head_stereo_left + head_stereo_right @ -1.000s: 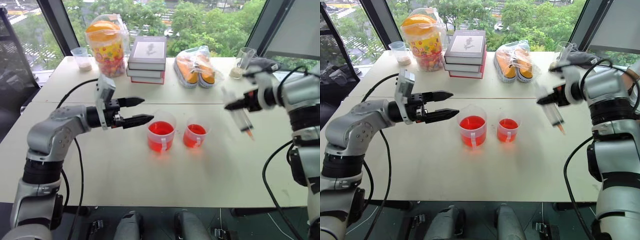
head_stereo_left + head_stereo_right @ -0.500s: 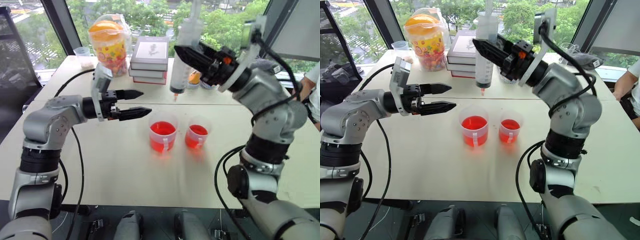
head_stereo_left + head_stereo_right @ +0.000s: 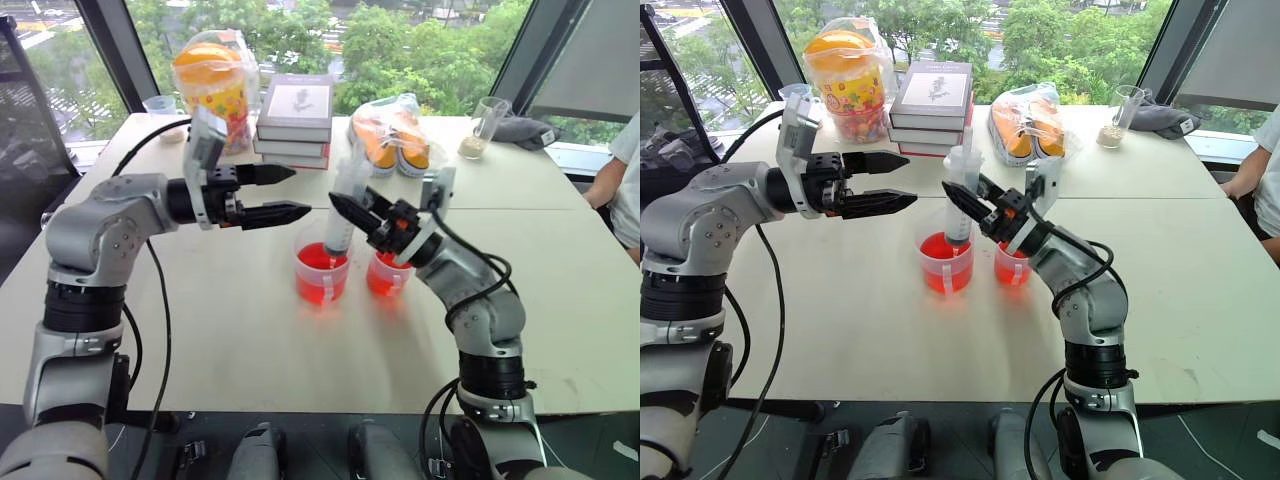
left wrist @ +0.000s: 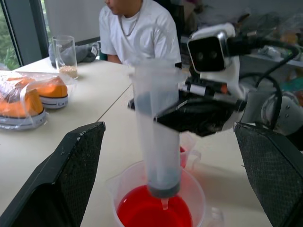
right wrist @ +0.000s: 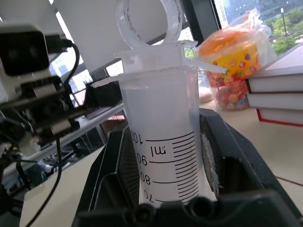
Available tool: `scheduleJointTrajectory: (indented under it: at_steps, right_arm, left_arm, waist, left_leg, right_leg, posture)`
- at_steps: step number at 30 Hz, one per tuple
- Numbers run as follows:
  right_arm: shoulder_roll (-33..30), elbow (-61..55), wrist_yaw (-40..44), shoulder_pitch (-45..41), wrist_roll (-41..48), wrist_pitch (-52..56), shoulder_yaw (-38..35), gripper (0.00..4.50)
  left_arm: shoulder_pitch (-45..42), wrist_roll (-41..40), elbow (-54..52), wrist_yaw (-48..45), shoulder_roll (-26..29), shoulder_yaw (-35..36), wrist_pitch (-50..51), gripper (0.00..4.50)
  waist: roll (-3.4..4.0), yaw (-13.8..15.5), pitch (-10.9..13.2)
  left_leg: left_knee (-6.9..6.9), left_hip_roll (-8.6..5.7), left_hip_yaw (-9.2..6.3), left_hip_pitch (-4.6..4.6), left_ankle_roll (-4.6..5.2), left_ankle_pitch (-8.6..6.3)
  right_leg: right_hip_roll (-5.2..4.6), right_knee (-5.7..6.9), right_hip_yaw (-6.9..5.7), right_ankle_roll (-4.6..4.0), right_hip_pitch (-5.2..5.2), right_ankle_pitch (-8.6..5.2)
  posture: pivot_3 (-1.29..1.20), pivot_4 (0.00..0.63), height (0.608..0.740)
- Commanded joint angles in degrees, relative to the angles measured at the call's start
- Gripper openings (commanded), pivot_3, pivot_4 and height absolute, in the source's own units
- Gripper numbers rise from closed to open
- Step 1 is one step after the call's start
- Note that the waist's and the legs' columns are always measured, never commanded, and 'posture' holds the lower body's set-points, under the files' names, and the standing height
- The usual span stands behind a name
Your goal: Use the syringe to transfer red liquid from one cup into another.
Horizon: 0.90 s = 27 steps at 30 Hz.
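A: The right gripper (image 3: 970, 205), clamped on the syringe (image 3: 959, 195), has swung in over the wider cup (image 3: 944, 262).

B: Nothing drawn yet (plunger down); left gripper (image 3: 895, 183) gapes open, the narrower cup (image 3: 1012, 262) waiting.

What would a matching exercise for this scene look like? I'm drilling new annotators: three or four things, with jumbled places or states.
1. syringe
2. left pincer
3. stack of books
4. narrower cup

A. open, holding nothing
B. at the table's far side
C. upright over the wider cup, clamped in the right pincer
D. beside the wider cup, holding red liquid

Pairs: 1-C, 2-A, 3-B, 4-D
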Motion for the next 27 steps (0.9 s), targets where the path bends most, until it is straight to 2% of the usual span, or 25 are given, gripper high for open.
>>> scheduleJointTrajectory:
  at_steps: [1,21,24,27]
  right_arm:
    - [-0.3,0.0,0.3,1.3,-1.9,-4.7,2.9,1.41]
    - [-3.0,-0.2,-0.1,3.3,-4.0,-7.6,8.0,1.41]
    - [-3.3,0.0,-0.1,3.0,-4.2,-7.7,8.3,1.41]
    - [-3.8,0.1,0.2,2.8,-4.4,-7.8,8.7,1.41]
  left_arm:
    - [-1.5,-0.4,-0.6,-0.8,-1.5,-1.3,0.1,4.50]
    - [-6.0,3.6,6.8,-4.3,-11.7,-7.0,-3.4,4.50]
    - [-6.0,3.2,7.3,-4.6,-13.0,-6.8,-3.1,3.61]
    - [-6.2,3.8,7.8,-4.7,-13.5,-6.7,-3.3,2.13]
  waist:
    - [0.00,0.1,0.0]
    - [0.00,0.1,0.0]
    - [0.00,0.2,0.0]
    - [0.00,0.1,0.0]
  left_leg:
    - [0.00,0.00,0.00,0.00,0.00,0.00]
    - [0.02,-0.01,-0.03,0.01,0.00,0.00]
    - [0.00,0.00,-0.06,0.01,0.00,0.00]
    - [0.01,0.00,-0.04,0.01,0.00,0.00]
  right_leg:
    - [0.00,0.00,0.00,0.00,0.00,0.00]
    - [0.02,0.00,0.00,0.00,0.02,0.00]
    - [0.04,0.00,-0.01,0.00,0.01,0.00]
    - [0.03,0.00,0.01,0.00,0.02,0.00]
  posture:
    - [0.00,0.150,0.740]
    - [0.00,0.150,0.740]
    - [0.00,0.150,0.740]
    - [0.00,0.150,0.740]
